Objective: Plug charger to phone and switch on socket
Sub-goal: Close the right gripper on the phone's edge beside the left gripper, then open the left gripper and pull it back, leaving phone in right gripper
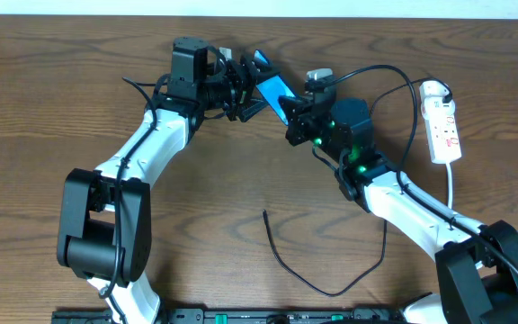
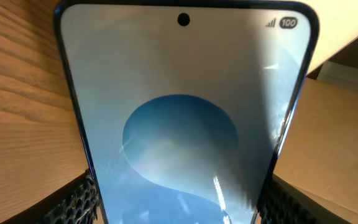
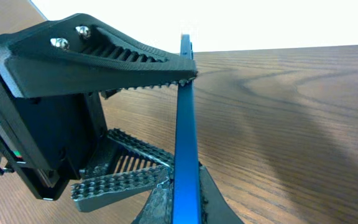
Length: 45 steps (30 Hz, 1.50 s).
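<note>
The left end effector [image 1: 245, 85] clamped the phone's [image 1: 275, 90] sides and the right end effector [image 1: 293, 113] pinched its thin end, so the left likely needed to release gently, lest the phone twist, while the charger [image 1: 306, 282] lay on the bench [image 1: 205, 180], well apart.

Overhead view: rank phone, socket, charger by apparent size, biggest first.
1. charger: longest span on the table, though very thin.
2. socket: whole white body shows.
3. phone: only a short blue strip shows. It is tilted and partly covered, so its rank below the socket is unsure.
</note>
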Available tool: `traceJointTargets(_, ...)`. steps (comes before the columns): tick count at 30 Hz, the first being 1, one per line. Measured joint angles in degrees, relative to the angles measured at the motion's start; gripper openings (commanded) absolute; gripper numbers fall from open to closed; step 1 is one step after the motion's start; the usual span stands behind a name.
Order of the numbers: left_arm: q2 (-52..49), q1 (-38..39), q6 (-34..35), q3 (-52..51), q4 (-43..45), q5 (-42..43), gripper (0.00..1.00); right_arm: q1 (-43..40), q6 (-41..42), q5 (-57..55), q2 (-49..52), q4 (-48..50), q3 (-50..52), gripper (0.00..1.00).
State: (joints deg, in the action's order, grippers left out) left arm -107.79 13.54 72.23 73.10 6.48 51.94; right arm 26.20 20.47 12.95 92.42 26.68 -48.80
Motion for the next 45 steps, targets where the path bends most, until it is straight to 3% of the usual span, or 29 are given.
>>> traceJointTargets(3, 0.0, 0.0, 0.0, 0.0, 0.0, 0.0, 0.71, 0.0, 0.2, -0.1, 0.0, 0.0, 0.0, 0.01)
traceJointTargets(4, 0.0, 0.0, 0.0, 0.0, 0.0, 0.0, 0.80, 0.0, 0.2, -0.2, 0.0, 0.0, 0.0, 0.01)
traceJointTargets(6, 0.0, 0.0, 0.2, 0.0, 0.0, 0.0, 0.87, 0.0, 0.1, -0.1, 0.0, 0.0, 0.0, 0.01)
traceJointTargets(24, 0.0, 0.3, 0.2, 0.0, 0.0, 1.0, 0.90, 0.0, 0.0, 1.6, 0.0, 0.0, 0.0, 0.01)
traceJointTargets(30, 0.0, -0.8, 0.2, 0.0, 0.2, 5.0, 0.90, -1.8, 1.7, 2.0, 0.0, 0.0, 0.0, 0.01)
traceJointTargets(39, 0.0, -4.5, 2.1, 0.1, 7.1, 12.9, 0.90, -6.6, 7.3, 1.9, 0.1, 0.0, 0.0, 0.01)
traceJointTargets(45, 0.0, -6.7, 2.8, 0.1, 9.0, 17.4, 0.90, -9.1, 16.1, 2.2, 0.1, 0.1, 0.0, 0.01)
